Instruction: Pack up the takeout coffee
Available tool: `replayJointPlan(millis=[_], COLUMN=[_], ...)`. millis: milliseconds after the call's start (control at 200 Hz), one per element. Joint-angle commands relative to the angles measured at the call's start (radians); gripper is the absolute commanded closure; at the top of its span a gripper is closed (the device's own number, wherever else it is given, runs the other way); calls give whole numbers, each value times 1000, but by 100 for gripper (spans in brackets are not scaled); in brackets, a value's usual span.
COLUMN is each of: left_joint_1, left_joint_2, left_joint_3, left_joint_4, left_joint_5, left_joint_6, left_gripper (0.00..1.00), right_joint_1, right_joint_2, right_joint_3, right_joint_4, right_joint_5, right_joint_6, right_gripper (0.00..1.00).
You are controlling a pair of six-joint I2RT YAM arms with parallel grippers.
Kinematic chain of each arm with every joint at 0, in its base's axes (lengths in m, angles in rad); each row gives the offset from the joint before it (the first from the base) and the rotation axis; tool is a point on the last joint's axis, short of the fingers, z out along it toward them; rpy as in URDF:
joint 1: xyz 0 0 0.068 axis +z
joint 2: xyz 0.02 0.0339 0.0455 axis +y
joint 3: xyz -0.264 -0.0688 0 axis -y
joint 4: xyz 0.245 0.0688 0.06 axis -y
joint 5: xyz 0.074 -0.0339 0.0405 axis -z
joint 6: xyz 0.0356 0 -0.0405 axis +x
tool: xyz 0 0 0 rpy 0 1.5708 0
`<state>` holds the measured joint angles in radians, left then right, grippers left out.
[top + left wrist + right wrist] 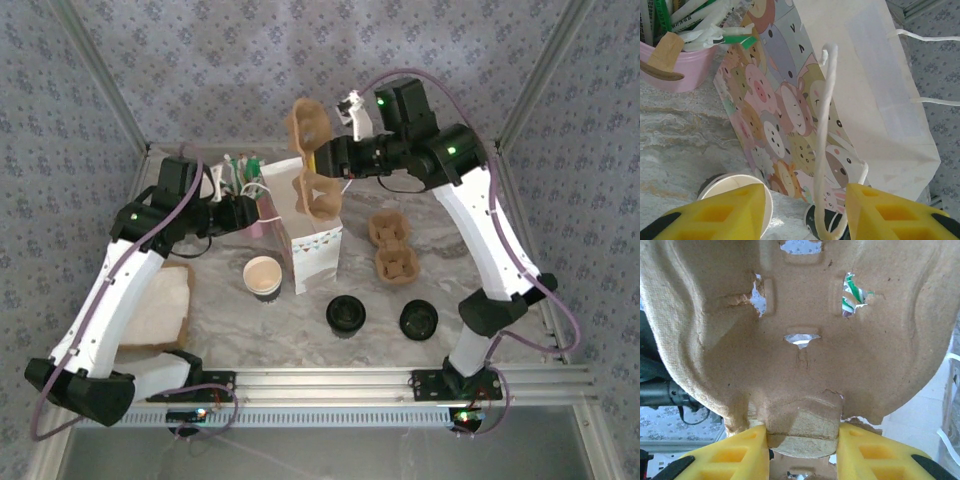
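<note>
One paper cup (263, 275) stands open and upright on the tabletop (455, 285), just beside the front left corner of the cartoon-animal paper bag (318, 245). One black-lidded cup and one loose black lid are near the front edge. One is just in front of the bag, the other (418, 320) further right, and both are apart from the open cup.

There are two cardboard carriers. The right hand (802, 432) is clamped on a moulded tab of the cardboard cup carrier (800, 305), holding it in the air over the bag's open top. The second carrier (390, 245) lies flat to the right of the bag.

The left hand (806, 190) is at the bag's left side. Its fingers are apart and the bag's white cord handle (824, 125) runs between them; I cannot tell whether it touches either one.

One pink cup (675, 75) full of straws and sticks stands behind the bag on the left. One flat brown paper piece (160, 300) lies at the left edge, under the left arm.
</note>
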<state>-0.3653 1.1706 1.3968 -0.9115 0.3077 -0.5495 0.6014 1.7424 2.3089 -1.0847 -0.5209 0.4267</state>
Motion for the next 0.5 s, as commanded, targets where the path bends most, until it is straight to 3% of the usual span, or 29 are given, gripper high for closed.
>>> replayJointPlan(millis=[0, 495], left_joint_1=[10, 12], left_joint_2=[-29, -61], left_joint_3=[-5, -47], left_joint_4=[23, 43], left_joint_5=[34, 59], left_joint_6=[29, 36], left_gripper=[54, 50], right_joint_1=[13, 19], right_joint_2=[50, 208], right_joint_3=[51, 116], right_joint_4=[11, -39], right_joint_5=[-12, 42], right_joint_6=[17, -19], right_gripper=[64, 64])
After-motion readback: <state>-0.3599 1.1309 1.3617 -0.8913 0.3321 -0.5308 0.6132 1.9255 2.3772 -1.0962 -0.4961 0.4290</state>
